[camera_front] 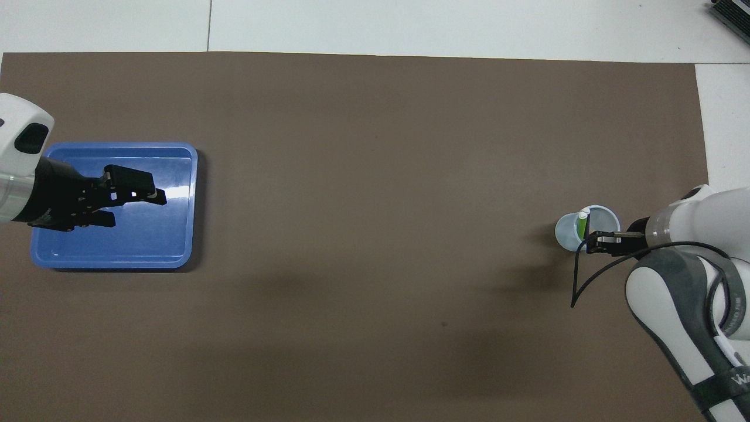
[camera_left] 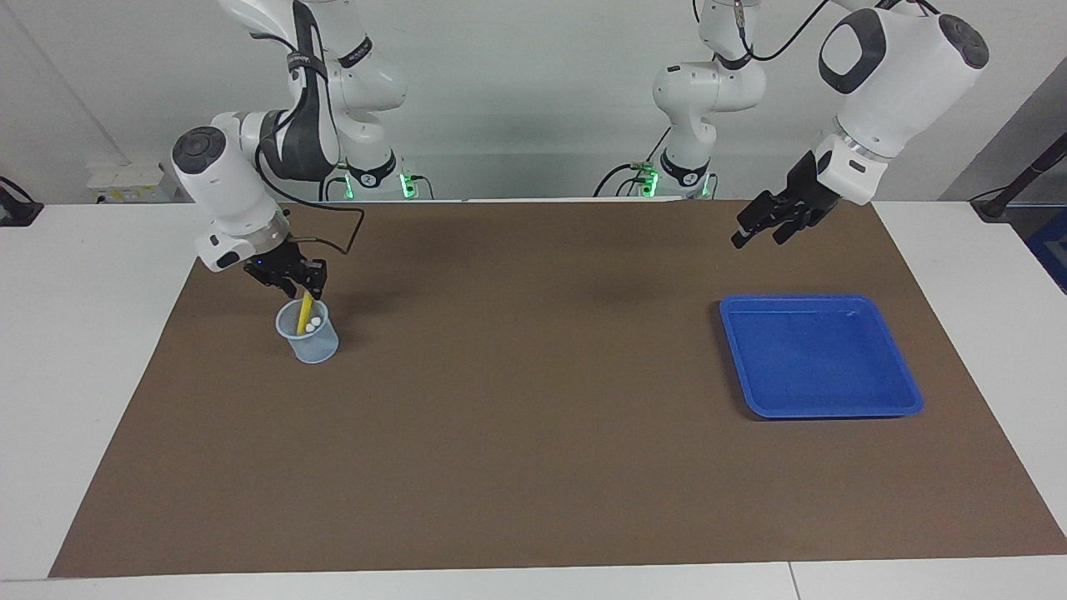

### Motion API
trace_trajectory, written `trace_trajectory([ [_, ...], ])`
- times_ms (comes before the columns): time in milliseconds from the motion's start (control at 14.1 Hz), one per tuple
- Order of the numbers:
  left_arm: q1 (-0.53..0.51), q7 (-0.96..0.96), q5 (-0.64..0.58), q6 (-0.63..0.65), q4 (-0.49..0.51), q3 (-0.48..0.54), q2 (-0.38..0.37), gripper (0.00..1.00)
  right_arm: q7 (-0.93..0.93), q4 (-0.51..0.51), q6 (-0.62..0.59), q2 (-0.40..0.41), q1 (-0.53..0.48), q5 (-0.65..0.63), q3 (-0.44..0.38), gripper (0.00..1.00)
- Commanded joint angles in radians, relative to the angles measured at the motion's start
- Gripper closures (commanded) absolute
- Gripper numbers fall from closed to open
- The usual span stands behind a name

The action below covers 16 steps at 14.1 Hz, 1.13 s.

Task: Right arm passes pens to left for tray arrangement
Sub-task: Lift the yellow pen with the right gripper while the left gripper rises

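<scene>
The right gripper (camera_left: 302,287) is seen at the mouth of the translucent cup (camera_left: 309,336), its fingers drawn in around the top of the yellow pen (camera_left: 306,308), which stands in the cup beside a green pen (camera_front: 582,225) toward the right arm's end of the desk (camera_left: 533,467). The left gripper (camera_left: 760,229) is held wide open and empty in the air beside the blue tray (camera_left: 904,392), which lies toward the left arm's end.

Tray (camera_left: 821,357) bright blue; cup (camera_left: 309,337) translucent pale blue; pens yellow (camera_left: 306,307) and green (camera_front: 581,225); mat (camera_left: 533,433) plain brown.
</scene>
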State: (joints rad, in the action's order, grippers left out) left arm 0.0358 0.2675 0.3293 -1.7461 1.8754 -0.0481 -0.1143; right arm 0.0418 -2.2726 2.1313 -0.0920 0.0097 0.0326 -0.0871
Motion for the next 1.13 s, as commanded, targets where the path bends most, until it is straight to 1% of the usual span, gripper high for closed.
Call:
trace_trajectory([
  [0,0.024,0.016,0.066,-0.081,0.148,0.01,-0.091,0.0,-0.017,-0.008,0.022,0.002,-0.001,0.0,0.003,0.65],
  [71,0.025,0.016,0.072,-0.093,0.174,0.008,-0.102,0.0,-0.017,-0.008,0.021,0.002,-0.001,0.001,0.003,0.69],
  [142,0.038,0.028,0.083,-0.095,0.185,0.008,-0.104,0.01,-0.017,-0.008,0.022,0.002,-0.001,0.0,0.003,0.72],
  [213,0.051,0.059,0.091,-0.098,0.191,0.008,-0.102,0.01,-0.017,-0.008,0.022,0.003,-0.001,0.0,0.003,0.79],
  [283,0.052,0.088,0.102,-0.104,0.198,0.008,-0.099,0.01,-0.019,-0.008,0.022,0.005,-0.001,0.0,0.003,0.83],
  [354,0.05,0.091,0.147,-0.118,0.212,0.008,-0.096,0.01,-0.019,-0.007,0.022,0.006,-0.001,0.0,0.003,0.85],
  [425,0.049,0.091,0.195,-0.139,0.237,0.01,-0.096,0.01,-0.02,-0.004,0.022,0.008,-0.001,0.0,0.003,0.85],
  [496,0.049,0.094,0.217,-0.168,0.254,0.01,-0.094,0.01,-0.022,0.001,0.021,0.009,-0.002,0.0,0.003,0.85],
  [638,0.05,0.136,0.291,-0.232,0.277,0.008,-0.082,0.01,-0.022,0.016,0.021,0.015,-0.002,0.0,0.003,0.94],
  [709,0.05,0.162,0.328,-0.257,0.278,0.008,-0.07,0.01,-0.025,0.027,0.019,0.017,-0.002,0.0,0.003,1.0],
  [850,0.05,0.209,0.405,-0.303,0.278,0.01,-0.048,0.0,-0.026,0.065,-0.008,0.025,-0.005,-0.002,0.003,1.0],
  [1063,0.053,0.251,0.483,-0.361,0.281,0.008,-0.022,0.0,-0.04,0.16,-0.114,0.031,-0.019,-0.003,0.001,1.0],
])
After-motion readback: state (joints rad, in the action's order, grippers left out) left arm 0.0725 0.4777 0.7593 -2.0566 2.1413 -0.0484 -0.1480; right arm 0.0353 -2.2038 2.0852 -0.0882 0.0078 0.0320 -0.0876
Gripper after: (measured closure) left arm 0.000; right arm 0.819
